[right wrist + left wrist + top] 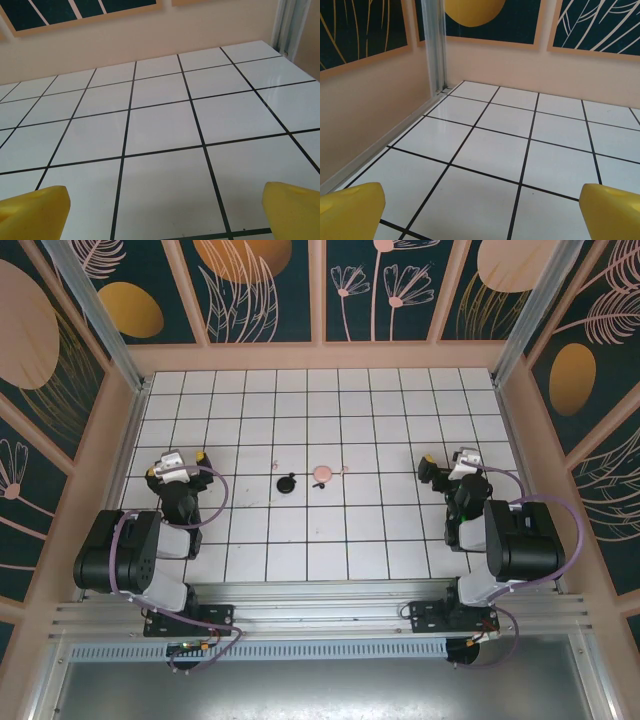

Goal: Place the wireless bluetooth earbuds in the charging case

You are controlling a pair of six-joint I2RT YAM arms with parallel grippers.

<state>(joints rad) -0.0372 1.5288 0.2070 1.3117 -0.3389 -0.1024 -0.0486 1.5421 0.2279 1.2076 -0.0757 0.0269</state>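
Tiled table point(380, 420), black object point(287, 483) near pink object point(322, 474), patterned walls point(260, 285) around

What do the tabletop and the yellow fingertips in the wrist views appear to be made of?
Tabletop: white panel with black grid lines, likely laminate or coated board; its gloss shows in the soft reflections near the corner post. Yellow fingertips: matte, softly rounded, probably moulded plastic or rubber; the look leaves that open.

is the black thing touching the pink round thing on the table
Apart. The top external view shows the black thing and the pink round thing lying side by side with a plain gap between them.
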